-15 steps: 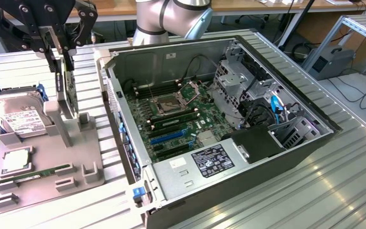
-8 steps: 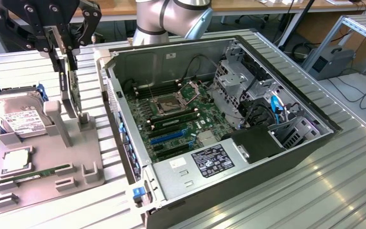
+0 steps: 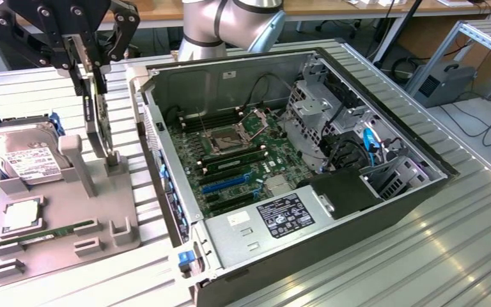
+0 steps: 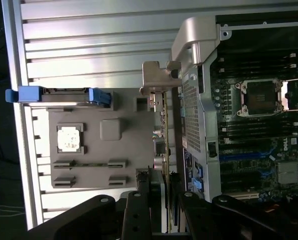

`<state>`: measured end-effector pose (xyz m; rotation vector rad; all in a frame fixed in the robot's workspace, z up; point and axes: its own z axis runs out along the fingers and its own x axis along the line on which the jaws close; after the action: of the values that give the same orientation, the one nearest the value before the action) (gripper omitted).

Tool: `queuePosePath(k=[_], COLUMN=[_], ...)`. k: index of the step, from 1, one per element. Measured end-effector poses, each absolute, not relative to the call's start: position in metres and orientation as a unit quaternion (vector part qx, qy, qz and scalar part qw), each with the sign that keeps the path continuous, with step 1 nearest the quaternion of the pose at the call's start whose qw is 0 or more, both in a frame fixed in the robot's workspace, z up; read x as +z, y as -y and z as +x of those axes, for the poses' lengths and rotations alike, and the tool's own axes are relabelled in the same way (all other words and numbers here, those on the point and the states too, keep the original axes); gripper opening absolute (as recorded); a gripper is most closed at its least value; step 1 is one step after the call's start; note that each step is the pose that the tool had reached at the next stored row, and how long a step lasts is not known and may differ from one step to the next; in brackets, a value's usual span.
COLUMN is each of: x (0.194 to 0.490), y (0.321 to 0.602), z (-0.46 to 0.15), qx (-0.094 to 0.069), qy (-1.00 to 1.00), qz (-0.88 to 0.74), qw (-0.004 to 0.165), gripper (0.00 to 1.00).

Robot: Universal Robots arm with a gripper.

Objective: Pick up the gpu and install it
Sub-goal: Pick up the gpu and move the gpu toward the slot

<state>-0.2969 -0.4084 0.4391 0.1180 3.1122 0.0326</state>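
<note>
Pinching the gpu (image 3: 99, 128) narrowly by its upper edge, the gripper (image 3: 90, 69) holds it upright, long axis horizontal, beside the open computer case (image 3: 220, 77) on the exterior view's right.

Ribbed metal table (image 3: 467, 256), grey parts tray (image 3: 79, 214), open computer case (image 3: 357, 233) alongside

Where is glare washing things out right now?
Exterior view: bright streaks on the ribbed table at its lower right. Wrist view: the table slats glare, the square chip on the grey tray is washed white; the card shows no glare.
</note>
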Motion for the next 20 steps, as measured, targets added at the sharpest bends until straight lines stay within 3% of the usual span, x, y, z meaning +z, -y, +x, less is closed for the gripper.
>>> queuePosePath(k=[20], x=[0.439], y=[0.408], z=[-0.286], qx=[0.01], qy=[-0.999], qz=[0.038], qw=[0.013], gripper=[0.27])
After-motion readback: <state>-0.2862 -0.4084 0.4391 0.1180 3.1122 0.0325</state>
